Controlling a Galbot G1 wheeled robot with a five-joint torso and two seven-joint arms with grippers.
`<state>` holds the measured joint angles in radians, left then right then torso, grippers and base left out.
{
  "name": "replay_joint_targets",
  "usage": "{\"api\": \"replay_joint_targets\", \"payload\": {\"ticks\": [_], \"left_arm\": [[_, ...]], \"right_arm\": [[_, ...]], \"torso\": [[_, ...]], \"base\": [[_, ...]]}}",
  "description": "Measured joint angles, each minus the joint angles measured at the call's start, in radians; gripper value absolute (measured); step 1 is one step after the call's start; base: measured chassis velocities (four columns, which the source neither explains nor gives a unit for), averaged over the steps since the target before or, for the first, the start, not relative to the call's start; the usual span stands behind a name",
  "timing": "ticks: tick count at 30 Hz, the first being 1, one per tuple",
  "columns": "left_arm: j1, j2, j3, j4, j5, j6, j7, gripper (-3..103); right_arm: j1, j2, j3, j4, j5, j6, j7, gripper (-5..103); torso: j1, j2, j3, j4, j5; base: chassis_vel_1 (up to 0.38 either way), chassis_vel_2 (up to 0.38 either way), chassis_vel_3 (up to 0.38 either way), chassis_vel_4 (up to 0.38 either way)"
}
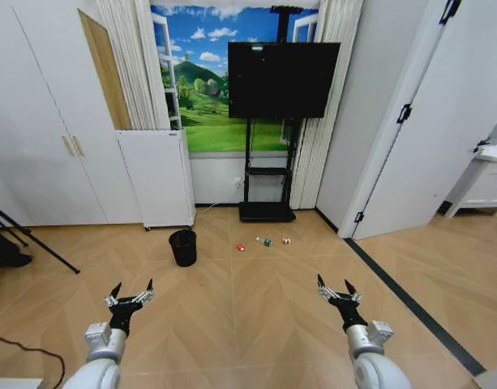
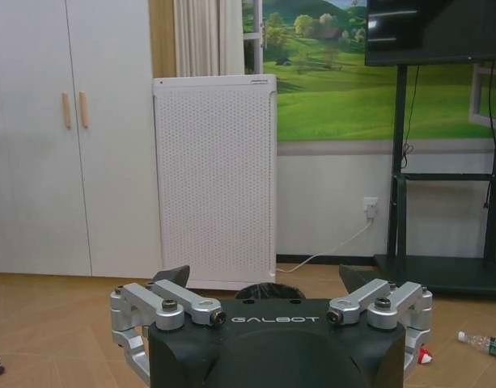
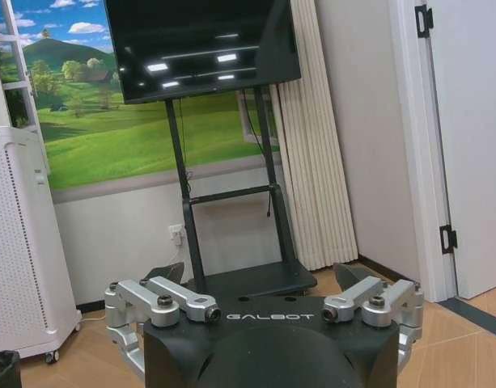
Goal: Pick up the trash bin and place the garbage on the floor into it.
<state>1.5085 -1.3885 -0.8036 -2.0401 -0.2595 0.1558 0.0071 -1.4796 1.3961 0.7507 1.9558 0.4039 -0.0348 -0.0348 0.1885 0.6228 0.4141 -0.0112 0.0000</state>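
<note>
Beside the white cabinet [image 1: 157, 178] stands the trash bin [image 1: 183, 247], garbage [image 1: 263, 241] near; both grippers' fingers spread, empty.

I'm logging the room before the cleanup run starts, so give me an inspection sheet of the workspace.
Surface: wooden floor, herringbone pattern, bare near the robot.
Job's things: trash bin upright on the floor before the white perforated cabinet; garbage, three small pieces in a row to the bin's right, apart from it.
Clutter: black tripod leg at far left.
End effectors: left end effector open, held low above the floor, empty; right end effector open, likewise, empty.
Cables: white cord from the cabinet to a wall socket; black cable on the floor, lower left.
Surroundings: TV on stand, landscape mural, curtains, white wardrobe doors, a door on the right.
</note>
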Motion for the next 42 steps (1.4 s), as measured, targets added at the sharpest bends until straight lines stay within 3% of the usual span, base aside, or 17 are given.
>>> {"api": "replay_joint_targets", "payload": {"ticks": [26, 42], "left_arm": [[0.011, -0.004, -0.005, -0.002, 0.009, -0.011, 0.004, 100], [0.010, -0.005, -0.005, -0.002, 0.008, -0.012, 0.005, 100]], "right_arm": [[-0.003, 0.000, -0.001, -0.018, -0.006, 0.016, -0.027, 100], [-0.006, -0.004, 0.001, -0.015, -0.007, 0.018, -0.028, 100]], "torso": [[0.000, 0.000, 0.000, 0.0001, 0.0000], [0.000, 0.000, 0.000, -0.0003, 0.0002]], "base": [[-0.003, 0.002, 0.004, -0.002], [-0.204, 0.208, 0.201, -0.204]]}}
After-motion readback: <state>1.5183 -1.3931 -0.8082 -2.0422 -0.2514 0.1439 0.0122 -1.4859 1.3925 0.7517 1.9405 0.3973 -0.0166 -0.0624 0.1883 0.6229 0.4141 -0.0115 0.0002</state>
